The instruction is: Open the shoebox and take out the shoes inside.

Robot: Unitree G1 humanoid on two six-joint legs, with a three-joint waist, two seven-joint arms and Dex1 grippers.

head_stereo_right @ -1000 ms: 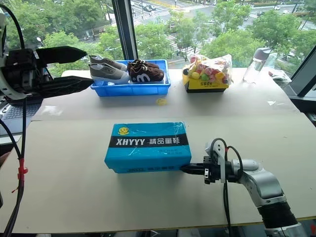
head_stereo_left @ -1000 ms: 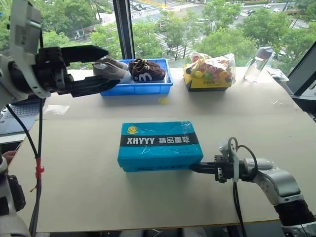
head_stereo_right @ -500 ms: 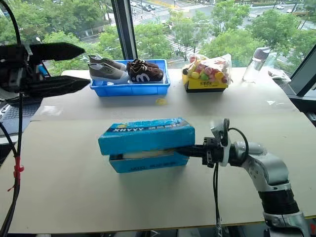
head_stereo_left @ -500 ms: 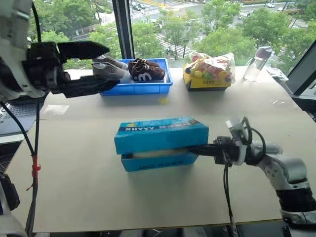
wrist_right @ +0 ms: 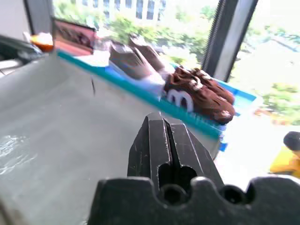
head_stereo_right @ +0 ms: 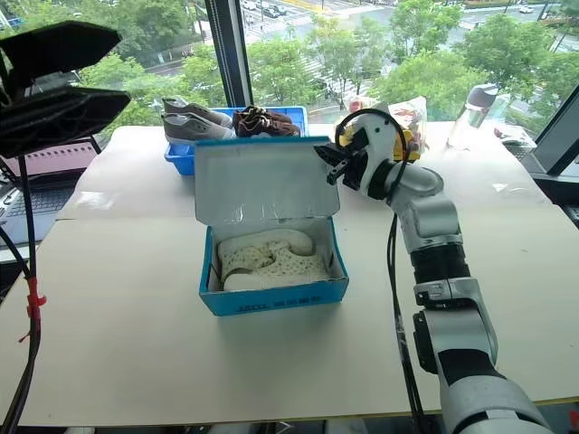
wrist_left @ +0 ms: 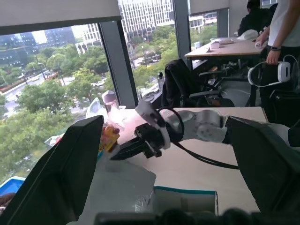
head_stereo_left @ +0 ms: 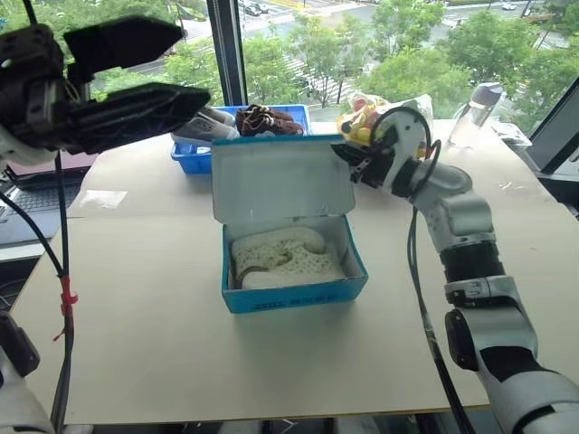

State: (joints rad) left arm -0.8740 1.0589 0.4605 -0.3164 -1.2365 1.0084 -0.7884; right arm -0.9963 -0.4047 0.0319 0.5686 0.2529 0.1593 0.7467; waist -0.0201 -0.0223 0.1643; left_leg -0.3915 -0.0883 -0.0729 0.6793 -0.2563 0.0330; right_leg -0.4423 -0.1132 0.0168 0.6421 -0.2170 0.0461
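At mid-table the shoebox stands open, cream lacy shoes inside. The clenched right gripper props the lid's right corner; steady it while the spread-open left gripper descends.

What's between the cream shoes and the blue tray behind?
The shoebox's raised lid stands between the shoes and the blue tray, in both eye views.

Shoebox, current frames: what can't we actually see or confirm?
- Shoes: left eye view, lowest parts hidden behind the shoebox front wall.
- Lid: its printed outer face is turned away; only the pale inside shows.
- Right end effector against the lid's edge: contact unclear, head views too small, right wrist view blurred.
- Grey sneakers: partly behind the lid.
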